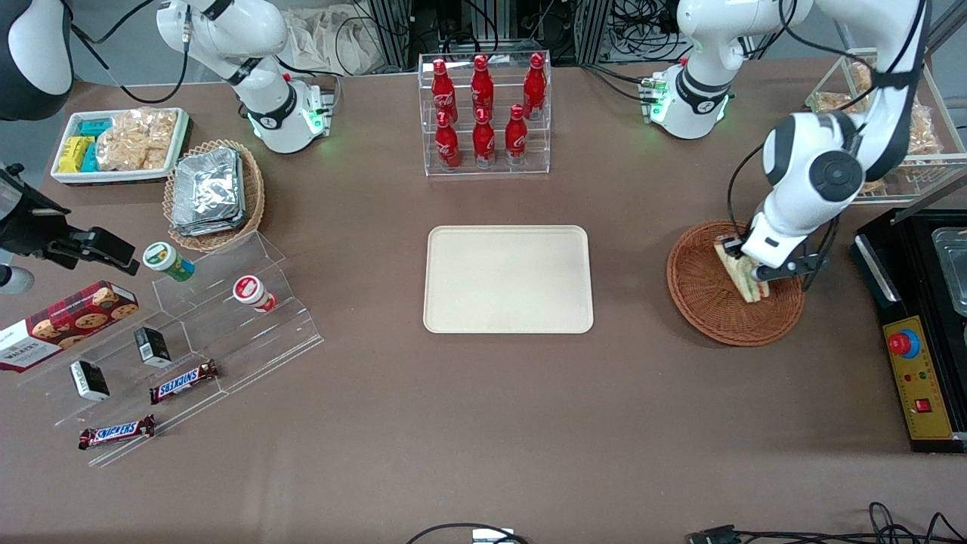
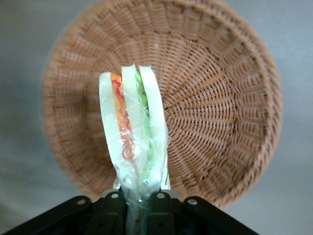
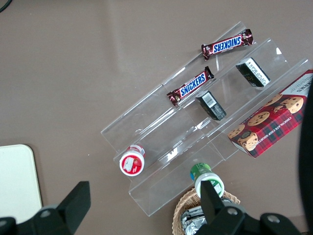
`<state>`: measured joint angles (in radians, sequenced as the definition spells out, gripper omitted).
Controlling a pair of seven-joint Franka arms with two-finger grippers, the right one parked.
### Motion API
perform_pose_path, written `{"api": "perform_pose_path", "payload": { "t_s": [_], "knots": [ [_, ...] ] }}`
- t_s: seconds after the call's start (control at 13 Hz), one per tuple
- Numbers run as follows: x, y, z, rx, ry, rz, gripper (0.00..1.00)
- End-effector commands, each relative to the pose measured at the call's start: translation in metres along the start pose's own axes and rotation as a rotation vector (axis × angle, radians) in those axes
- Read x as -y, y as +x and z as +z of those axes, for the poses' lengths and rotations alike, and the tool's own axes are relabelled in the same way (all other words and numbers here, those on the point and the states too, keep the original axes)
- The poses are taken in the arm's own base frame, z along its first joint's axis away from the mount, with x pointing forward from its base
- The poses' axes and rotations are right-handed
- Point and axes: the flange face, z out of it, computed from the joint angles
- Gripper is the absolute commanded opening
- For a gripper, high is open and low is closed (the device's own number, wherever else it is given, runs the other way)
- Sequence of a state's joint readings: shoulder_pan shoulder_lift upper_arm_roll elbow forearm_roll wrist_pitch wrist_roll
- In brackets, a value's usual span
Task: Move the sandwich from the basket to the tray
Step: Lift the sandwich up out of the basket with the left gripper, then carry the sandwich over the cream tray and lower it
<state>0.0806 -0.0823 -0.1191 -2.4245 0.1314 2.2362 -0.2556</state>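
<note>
My left gripper (image 1: pixel 744 268) is shut on the sandwich (image 1: pixel 740 277), a wedge of white bread in clear wrap with green and orange filling. It hangs just over the dark-brown wicker basket (image 1: pixel 702 295), toward the working arm's end of the table. In the left wrist view the sandwich (image 2: pixel 132 127) sticks out from between the two fingers (image 2: pixel 113 208), with the basket's (image 2: pixel 220 98) woven floor beneath it and nothing else in it. The cream tray (image 1: pixel 508 279) lies flat and bare at the table's middle, well apart from the basket.
A clear rack of red bottles (image 1: pixel 483 113) stands farther from the camera than the tray. A black control box (image 1: pixel 918 340) borders the basket at the working arm's end. A tan basket of foil packs (image 1: pixel 211 193), acrylic steps with snacks (image 1: pixel 196 332) and a cookie box (image 1: pixel 60 321) lie toward the parked arm's end.
</note>
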Motion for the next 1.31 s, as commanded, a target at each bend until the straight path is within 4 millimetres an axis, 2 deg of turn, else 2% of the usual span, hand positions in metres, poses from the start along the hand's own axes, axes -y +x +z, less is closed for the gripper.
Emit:
{"api": "perform_pose_path", "payload": {
  "t_s": [0.0, 0.23, 0.38, 0.46, 0.54, 0.69, 0.92, 1.08, 1.15, 1.23],
  "knots": [
    [0.025, -0.002, -0.099, -0.002, 0.014, 0.019, 0.0],
    [0.039, 0.012, -0.213, 0.055, -0.045, 0.094, 0.0],
    [0.04, 0.018, -0.263, 0.066, -0.05, 0.114, 0.0],
    [0.032, 0.019, -0.278, 0.076, -0.07, 0.127, 0.0],
    [0.011, 0.023, -0.289, 0.078, -0.096, 0.156, 0.0],
    [-0.06, 0.019, -0.307, 0.083, -0.09, 0.246, 0.0],
    [-0.187, -0.021, -0.314, 0.087, -0.081, 0.237, 0.0],
    [-0.257, -0.048, -0.304, 0.099, -0.08, 0.187, 0.0],
    [-0.278, -0.048, -0.296, 0.089, -0.094, 0.169, 0.0],
    [-0.29, -0.048, -0.287, 0.079, -0.108, 0.151, 0.0]
  ]
}}
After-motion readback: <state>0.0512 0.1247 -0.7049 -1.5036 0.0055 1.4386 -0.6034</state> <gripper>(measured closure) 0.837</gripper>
